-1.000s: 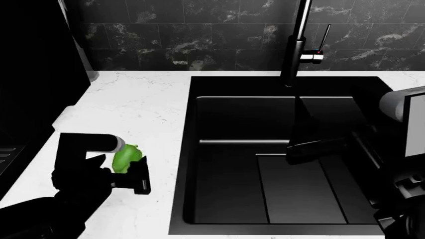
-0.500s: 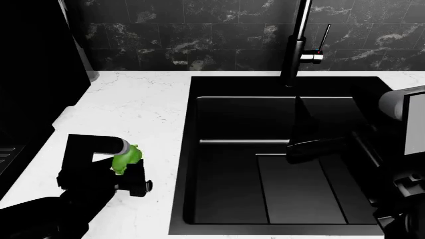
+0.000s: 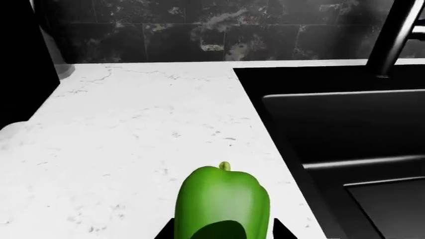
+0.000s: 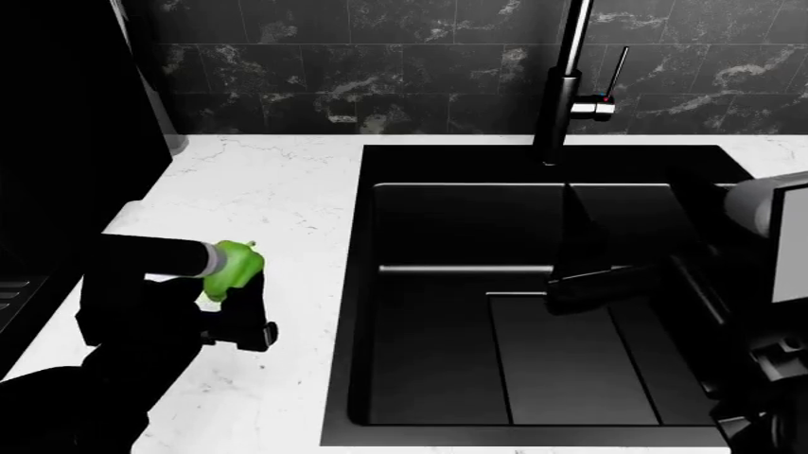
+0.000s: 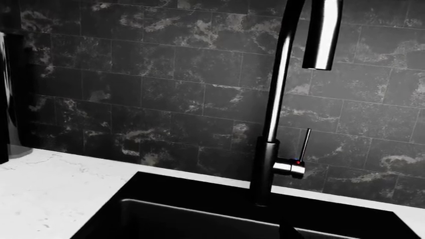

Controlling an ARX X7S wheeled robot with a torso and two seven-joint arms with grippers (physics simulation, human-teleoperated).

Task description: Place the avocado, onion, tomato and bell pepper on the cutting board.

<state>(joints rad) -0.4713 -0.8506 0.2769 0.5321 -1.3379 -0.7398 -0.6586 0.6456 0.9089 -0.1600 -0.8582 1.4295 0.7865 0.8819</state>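
Pepper: the bell pepper (image 4: pixel 231 268) sits at left-center of the head view, held up off the white marble table (image 4: pixel 272 203), clamped in the left gripper (image 4: pixel 227 284).
Grip state: jaws closed partway around the pepper's lower body; in the left wrist view the pepper (image 3: pixel 222 204) fills the bottom center, dark jaw tips poking out either side, stub of stem pointing away from the camera.
Other gripper: right gripper is visible at the right of the head view, jaws open and empty over the sink.
Handling guess: probably light and hollow, so it'd give a bit if squeezed hard. Skin looks smooth and glossy, so I'd expect it to be slippery. Holding across the wide lobed middle, like it is now, seems the safest spot; the stem's way too small to grab.
Shapes/materials: pepper is bright green, elongated, softly lobed. Table is white marble with faint grey veining. Sink (image 4: pixel 531 303) is matte black and deep, right beside the pepper's spot. Faucet (image 5: pixel 279 109) is a tall dark metal column with a thin lever. Back wall is black marble tile.
Missing: cutting board and the other veggies aren't in any frame.
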